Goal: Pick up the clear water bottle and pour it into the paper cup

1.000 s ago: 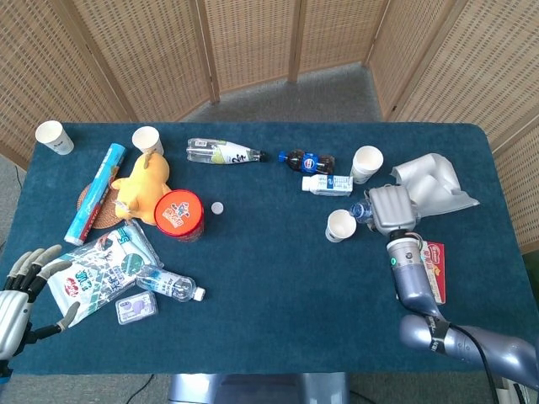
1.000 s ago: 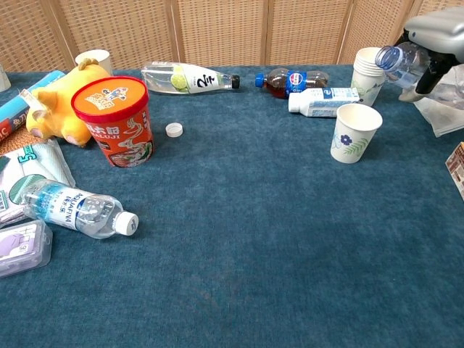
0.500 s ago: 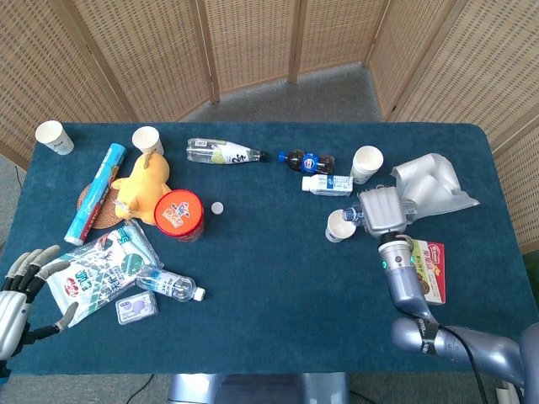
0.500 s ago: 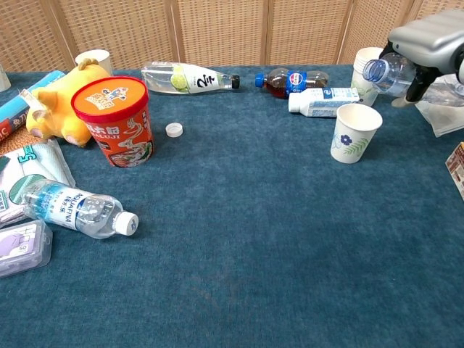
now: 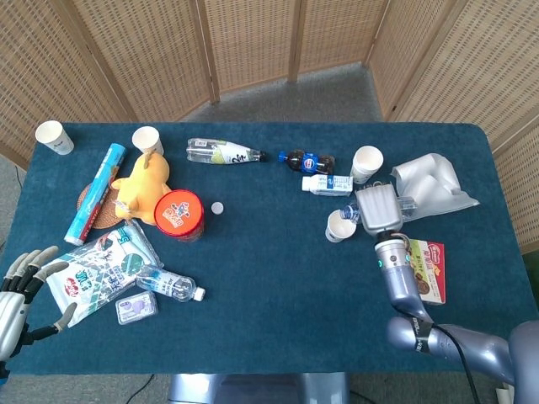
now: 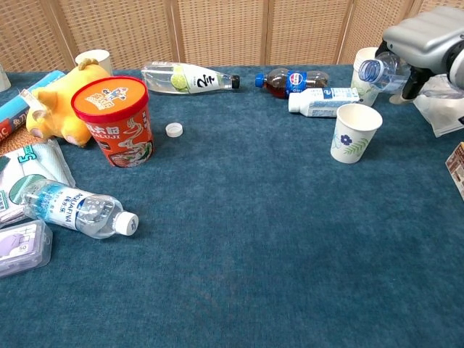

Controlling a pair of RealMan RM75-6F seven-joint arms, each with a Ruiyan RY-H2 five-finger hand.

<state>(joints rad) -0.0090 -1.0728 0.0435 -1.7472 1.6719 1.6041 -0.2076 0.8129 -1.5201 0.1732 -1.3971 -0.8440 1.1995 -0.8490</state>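
My right robot hand (image 6: 424, 40) grips the clear water bottle (image 6: 378, 71), fingers wrapped around its body. The bottle is tipped nearly level, its open neck pointing to my left and hanging just above the rim of the paper cup (image 6: 355, 132). From the head view the same robot hand (image 5: 379, 210) covers most of the bottle, and the neck shows beside the cup (image 5: 339, 225) and the base on the hand's other side. The cup stands upright on the blue table (image 6: 254, 246), with a flower print on its side. I cannot tell whether any water is leaving the bottle.

My left robot hand (image 5: 24, 290) sits at the near left corner of the table, fingers spread apart and holding nothing.

A small white cap (image 6: 173, 130) lies on the table, well apart from the cup, near an orange noodle tub (image 6: 114, 122). Behind the cup lie a cola bottle (image 6: 290, 80) and a white drink bottle (image 6: 322, 101), both on their sides.
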